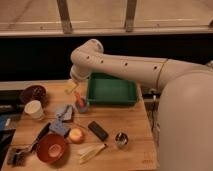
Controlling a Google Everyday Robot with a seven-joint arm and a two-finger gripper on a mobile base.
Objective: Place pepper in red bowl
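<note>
The pepper (pixel 79 99) is a slim red-orange piece standing tilted in a small grey-blue cup (pixel 82 106) just left of the green tray. The red bowl (pixel 51 148) sits near the table's front left corner, and nothing shows inside it. My gripper (pixel 71 87) hangs from the white arm's wrist just up and left of the pepper, near the table's back edge. It is open, holds nothing, and is apart from the pepper.
A green tray (pixel 112 90) lies at the back. A maroon bowl (pixel 33 93) and white cup (pixel 34 109) stand at left. Grey-blue cloths (pixel 62 113), a yellow-orange ball (pixel 76 135), pale-yellow pieces (pixel 92 151), a black block (pixel 98 130) and a metal cup (pixel 120 139) lie around.
</note>
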